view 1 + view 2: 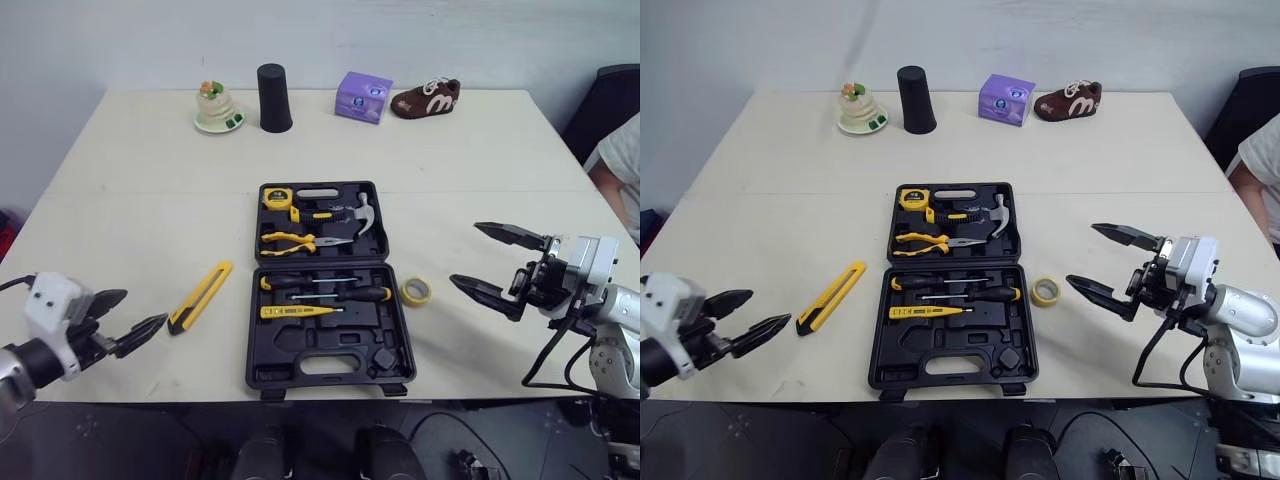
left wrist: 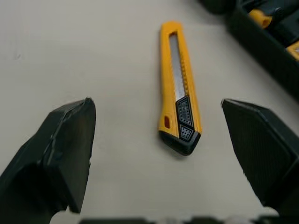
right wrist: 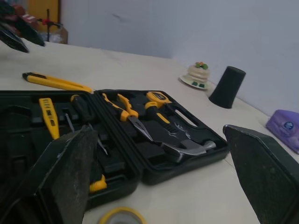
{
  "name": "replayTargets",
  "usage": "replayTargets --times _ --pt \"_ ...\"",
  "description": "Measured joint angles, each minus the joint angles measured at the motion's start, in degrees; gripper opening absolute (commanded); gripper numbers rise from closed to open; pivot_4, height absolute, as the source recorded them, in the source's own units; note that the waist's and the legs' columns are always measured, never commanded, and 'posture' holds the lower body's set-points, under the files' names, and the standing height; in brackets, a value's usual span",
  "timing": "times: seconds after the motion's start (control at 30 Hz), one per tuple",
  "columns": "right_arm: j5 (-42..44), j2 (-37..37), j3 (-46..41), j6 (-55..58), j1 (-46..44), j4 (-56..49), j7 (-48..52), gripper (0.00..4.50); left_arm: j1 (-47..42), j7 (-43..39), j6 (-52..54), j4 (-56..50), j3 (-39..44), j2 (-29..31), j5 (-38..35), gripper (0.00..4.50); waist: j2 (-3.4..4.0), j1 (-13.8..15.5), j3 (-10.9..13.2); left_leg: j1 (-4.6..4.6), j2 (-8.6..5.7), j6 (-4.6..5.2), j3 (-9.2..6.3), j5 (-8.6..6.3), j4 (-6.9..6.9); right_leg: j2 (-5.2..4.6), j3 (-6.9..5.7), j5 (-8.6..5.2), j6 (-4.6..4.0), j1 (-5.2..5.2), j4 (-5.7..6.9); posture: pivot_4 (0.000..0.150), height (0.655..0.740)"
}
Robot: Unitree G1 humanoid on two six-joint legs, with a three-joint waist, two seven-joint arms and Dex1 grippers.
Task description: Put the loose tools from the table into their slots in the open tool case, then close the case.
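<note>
left end effector (image 1: pixel 145 306) wide open, hovering off the near-left corner of the counter (image 1: pixel 120 200), holding nothing; utility knife (image 1: pixel 201 296) just ahead of it, flat on the counter, angled, black butt end toward the fingers, apart from the tool case (image 1: pixel 330 384). risk here: knife is thin and flat, so a shallow pinch likely skids it or drives fingertips into the counter; blade looks retracted but can't confirm from the wrist view. case lies open mid-counter; far half has tape measure (image 1: pixel 277 197), pliers (image 1: pixel 295 241), hammer (image 1: pixel 360 212); near half has screwdrivers (image 1: pixel 330 290) and yellow tester (image 1: pixel 300 312), with empty slots nearest the robot. which slot takes the knife is hard to tell, and a wrong or half-seated fit would probably stop the lid closing. yellow tape roll (image 1: pixel 417 291) flat just right of the case, not touching; small, could squirt out of a pinch. right end effector (image 1: pixel 465 253) wide open, empty, near the roll
</note>
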Motion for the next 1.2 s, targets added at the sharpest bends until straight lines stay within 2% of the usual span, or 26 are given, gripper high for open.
replayTargets --times 0.17,0.27,0.3,0.4,0.53,0.67,0.7,0.83,1.0,1.1,1.2 --pt "0.1 1.4 3.2 1.0 0.9 -3.2 2.5 4.50 -7.6 5.2 6.6 0.1 -9.4 0.1 2.4 4.48 0.00 -0.1 0.0 -0.01 -0.03 0.00 0.05 0.02 0.01 0.03 -0.04 0.00 0.00 -0.04 0.02 0.150 0.7340" --pt "0.0 1.5 3.4 0.9 1.2 -3.5 3.3 4.50 -10.1 5.7 7.6 1.7 -13.3 0.1 4.2 4.48 -0.01 -0.1 0.0 -0.02 -0.03 0.00 0.09 0.02 -0.01 0.06 -0.08 0.00 0.00 -0.07 0.05 0.150 0.7340" --pt "-0.3 1.9 3.2 0.4 2.0 -3.4 3.6 4.50 -13.1 5.7 7.7 3.8 -17.3 0.1 6.0 4.48 -0.01 0.0 0.0 0.00 -0.07 0.00 0.08 0.03 0.01 0.11 -0.11 0.00 0.00 -0.07 0.07 0.150 0.7340" --pt "-1.3 2.9 3.4 -0.8 2.8 -3.1 4.1 4.50 -16.6 6.0 7.3 5.0 -21.8 0.6 9.8 4.48 0.01 0.3 0.0 0.05 -0.14 0.05 0.10 0.06 0.00 0.10 -0.09 0.00 0.00 -0.04 0.10 0.150 0.7340" --pt "-2.1 3.0 3.0 -1.8 4.6 -2.4 4.2 4.50 -17.8 6.0 6.9 5.3 -23.1 -0.4 11.4 3.42 0.10 1.0 0.0 0.12 -0.14 0.07 0.13 0.08 0.01 -0.01 -0.03 0.00 0.00 -0.01 0.12 0.150 0.7340" --pt "-2.5 3.0 2.9 -2.8 6.2 -2.1 4.2 4.50 -17.8 5.8 6.2 5.8 -23.4 -1.1 12.0 1.58 0.16 1.3 -0.1 0.13 -0.06 0.00 0.12 0.11 -0.01 -0.01 0.00 0.00 0.00 -0.02 0.12 0.150 0.7340" --pt "-2.6 3.0 2.8 -3.2 6.6 -2.1 4.2 4.50 -17.6 5.7 6.0 5.8 -23.4 -1.2 12.0 1.30 0.19 1.3 -0.1 0.14 -0.05 -0.01 0.12 0.11 -0.02 0.00 0.00 0.00 0.00 -0.02 0.12 0.150 0.7340" --pt "-2.6 3.0 2.8 -3.3 7.1 -2.1 3.6 4.50 -16.3 5.5 3.8 5.7 -22.5 -1.1 12.8 1.27 0.31 1.1 -0.2 0.15 0.00 -0.05 0.13 0.13 -0.02 0.03 -0.01 0.00 0.00 -0.04 0.12 0.150 0.7340" --pt "-3.3 2.2 2.7 -3.2 7.0 -3.5 2.1 4.50 -16.1 3.7 -6.3 7.9 -17.2 -0.7 15.9 1.27 0.20 1.3 -0.1 -0.05 0.06 -0.09 0.12 0.13 -0.01 0.06 -0.06 -0.01 -0.03 -0.22 0.09 0.150 0.7340" --pt "-3.8 1.1 2.5 -3.2 6.7 -3.7 1.9 4.50 -16.8 -1.4 -8.9 5.5 -15.0 1.7 14.4 1.27 0.18 1.5 -0.1 -0.09 -0.08 0.00 0.14 0.07 0.01 0.00 -0.08 -0.01 -0.02 -0.20 0.06 0.150 0.7340" --pt "-3.8 -1.1 1.5 -2.9 6.1 -3.4 2.8 4.50 -20.5 -10.3 -9.8 -2.0 -16.2 3.6 8.1 1.27 0.16 1.7 -0.1 -0.12 -0.22 0.10 0.13 0.02 0.06 0.00 -0.07 0.01 0.02 -0.12 -0.02 0.150 0.7340"
